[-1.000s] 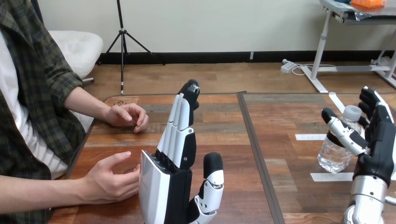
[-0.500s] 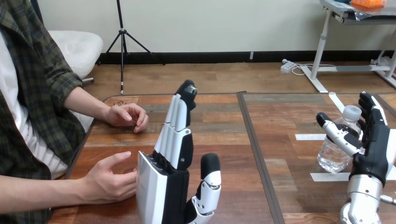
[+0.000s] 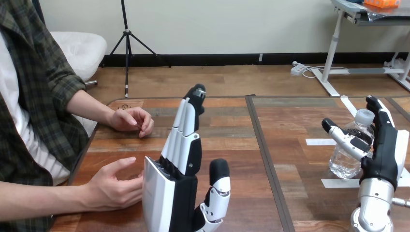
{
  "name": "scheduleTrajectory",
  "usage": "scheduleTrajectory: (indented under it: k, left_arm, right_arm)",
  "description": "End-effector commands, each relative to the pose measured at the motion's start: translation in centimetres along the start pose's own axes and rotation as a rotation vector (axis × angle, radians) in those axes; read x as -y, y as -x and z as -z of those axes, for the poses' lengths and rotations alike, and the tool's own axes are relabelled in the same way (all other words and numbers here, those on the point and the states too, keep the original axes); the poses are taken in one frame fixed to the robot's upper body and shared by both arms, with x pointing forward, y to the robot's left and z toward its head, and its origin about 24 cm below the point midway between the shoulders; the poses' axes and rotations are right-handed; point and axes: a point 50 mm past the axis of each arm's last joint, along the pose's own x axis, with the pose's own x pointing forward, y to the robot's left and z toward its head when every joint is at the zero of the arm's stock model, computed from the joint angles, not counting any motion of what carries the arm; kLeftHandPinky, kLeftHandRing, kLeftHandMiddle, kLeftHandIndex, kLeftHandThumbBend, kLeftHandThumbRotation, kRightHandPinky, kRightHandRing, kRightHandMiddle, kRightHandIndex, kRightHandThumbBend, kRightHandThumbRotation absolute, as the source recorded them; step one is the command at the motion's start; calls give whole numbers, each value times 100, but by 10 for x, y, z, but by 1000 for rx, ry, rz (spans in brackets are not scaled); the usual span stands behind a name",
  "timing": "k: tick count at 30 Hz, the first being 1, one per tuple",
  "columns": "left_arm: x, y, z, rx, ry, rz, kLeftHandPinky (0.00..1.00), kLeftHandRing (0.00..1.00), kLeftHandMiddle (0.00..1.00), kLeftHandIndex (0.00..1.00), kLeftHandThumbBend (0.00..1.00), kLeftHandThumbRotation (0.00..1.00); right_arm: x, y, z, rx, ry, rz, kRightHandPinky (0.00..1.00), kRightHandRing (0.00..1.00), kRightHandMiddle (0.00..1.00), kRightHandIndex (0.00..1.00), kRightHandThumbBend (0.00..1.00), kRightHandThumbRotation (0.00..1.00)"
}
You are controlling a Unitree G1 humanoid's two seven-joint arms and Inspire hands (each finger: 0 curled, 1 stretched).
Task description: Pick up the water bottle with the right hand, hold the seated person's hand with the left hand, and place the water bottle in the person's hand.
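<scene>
- Counter [image 3: 227,140]: wooden planks in mixed browns, with a dark rim and a rounded far-left corner.
- Seam [image 3: 265,150]: a dark strip running from the far edge toward the near edge, splitting the counter into a left and a right part.
- Near tape [image 3: 342,183]: a white strip lying flat on the right part.
- Middle tape [image 3: 320,142]: a white strip farther back, parallel to the near tape and apart from it.
- Far tape [image 3: 348,105]: a white strip by the far edge, slanted.
- Mark [image 3: 124,106]: small and dark, at the far-left corner.
</scene>
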Motion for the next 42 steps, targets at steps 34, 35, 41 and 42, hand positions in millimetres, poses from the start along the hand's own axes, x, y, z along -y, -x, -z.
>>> scheduleTrajectory:
  k: [34, 35, 41, 42]
  left_arm:
    - [-3, -9, -1, 26, 14, 0, 81, 94, 97, 100, 0, 100]
    - [-3, -9, -1, 25, 14, 0, 81, 94, 97, 100, 0, 100]
    - [-3, -8, -2, 18, 15, 4, 80, 94, 97, 100, 0, 100]
    - [-3, -8, -2, 18, 12, 4, 80, 94, 97, 100, 0, 100]
  right_arm:
    - [-11, -19, -20, 40, 60, -28, 79, 84, 85, 84, 79, 3]
    - [-11, -19, -20, 38, 60, -29, 79, 84, 85, 84, 79, 3]
    - [-11, -18, -19, 35, 65, -34, 82, 85, 85, 84, 79, 1]
    - [-11, -18, -19, 34, 67, -36, 82, 85, 85, 84, 79, 0]
